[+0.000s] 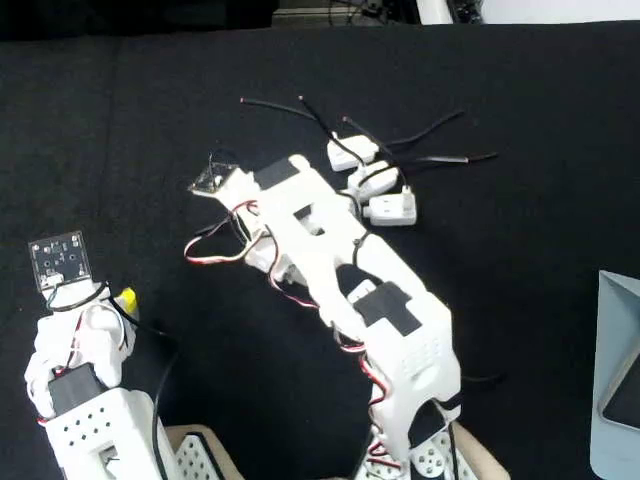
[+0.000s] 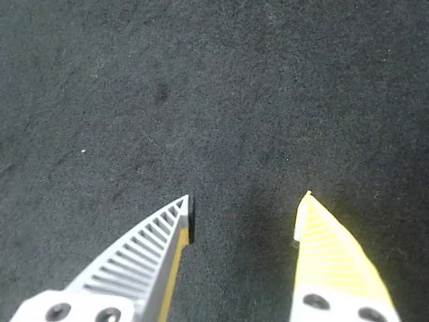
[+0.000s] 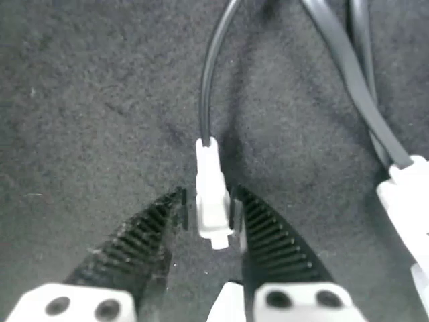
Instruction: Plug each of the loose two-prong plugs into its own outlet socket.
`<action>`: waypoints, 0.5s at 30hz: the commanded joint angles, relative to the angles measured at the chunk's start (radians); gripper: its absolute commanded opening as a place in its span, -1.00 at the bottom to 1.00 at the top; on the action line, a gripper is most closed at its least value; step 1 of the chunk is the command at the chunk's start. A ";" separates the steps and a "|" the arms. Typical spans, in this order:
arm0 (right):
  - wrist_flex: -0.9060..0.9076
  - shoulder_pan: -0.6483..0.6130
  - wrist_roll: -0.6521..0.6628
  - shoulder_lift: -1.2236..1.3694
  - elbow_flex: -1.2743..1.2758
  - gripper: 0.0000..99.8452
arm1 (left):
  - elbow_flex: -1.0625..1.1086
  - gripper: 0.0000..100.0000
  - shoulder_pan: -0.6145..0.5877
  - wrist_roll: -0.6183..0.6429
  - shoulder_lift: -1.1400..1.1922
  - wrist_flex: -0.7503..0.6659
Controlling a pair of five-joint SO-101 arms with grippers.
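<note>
- Black ribbed fingers (image 3: 141,235) of your right gripper (image 3: 209,196) stand narrowly apart on either side of a white plug (image 3: 213,211). One finger touches the plug's side and the other leaves a thin dark gap, so you bracket it rather than clamp it.
- That white plug lies on the black cloth (image 3: 80,100), and its black cable (image 3: 208,87) runs straight away from the gripper.
- Just beside it lie more white bodies (image 3: 405,194) with grey cables (image 3: 348,60) leading off the same way.
- Your right arm (image 1: 340,260) stretches in the high view from its base at the near edge diagonally towards the middle of the table. It is bent over, with the wrist next to a cluster of three white pieces (image 1: 372,180) whose dark cables fan outward. You cannot tell from here which of these are plugs and which are sockets.
- Your left gripper (image 2: 247,196) is wide open, with a pale finger (image 2: 144,258) and a yellow finger (image 2: 332,251) spread over bare cloth. It holds nothing and touches nothing.
- Your left arm (image 1: 80,380) sits folded at the near left corner, well apart from the cluster.
</note>
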 commanded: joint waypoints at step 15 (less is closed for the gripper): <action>-0.025 0.011 0.129 0.042 -0.048 -0.98 | -0.008 -0.49 0.013 0.000 -0.011 -0.021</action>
